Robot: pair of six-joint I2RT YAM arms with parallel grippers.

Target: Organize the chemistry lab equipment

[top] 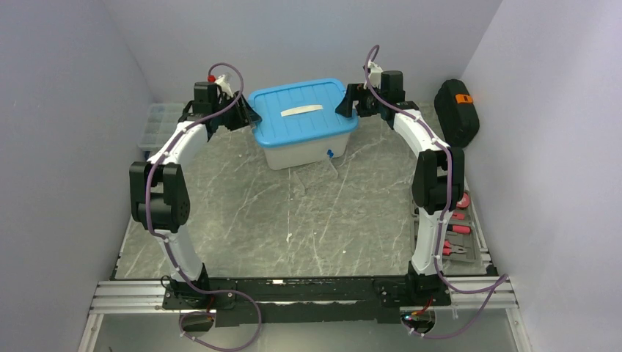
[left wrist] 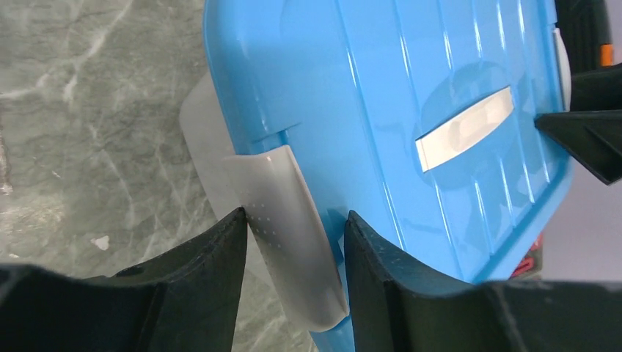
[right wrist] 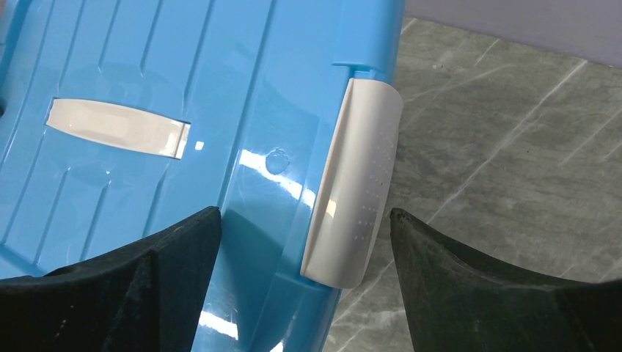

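Note:
A translucent storage bin (top: 308,150) with a blue lid (top: 301,103) stands at the back middle of the table. A small blue thing (top: 330,154) shows in front of its front wall. My left gripper (top: 246,117) is at the bin's left end. In the left wrist view its jaws (left wrist: 293,220) are closed in around the white left latch (left wrist: 282,213), and one fingertip touches it. My right gripper (top: 348,104) is at the right end. It is open (right wrist: 304,216), with its jaws wide on either side of the white right latch (right wrist: 359,183).
A clear many-compartment organizer box (top: 158,125) lies at the back left by the wall. A black case with an orange catch (top: 456,110) stands at the back right. Red-handled hand tools (top: 456,233) lie in a tray along the right edge. The lid has a white handle (top: 302,111).

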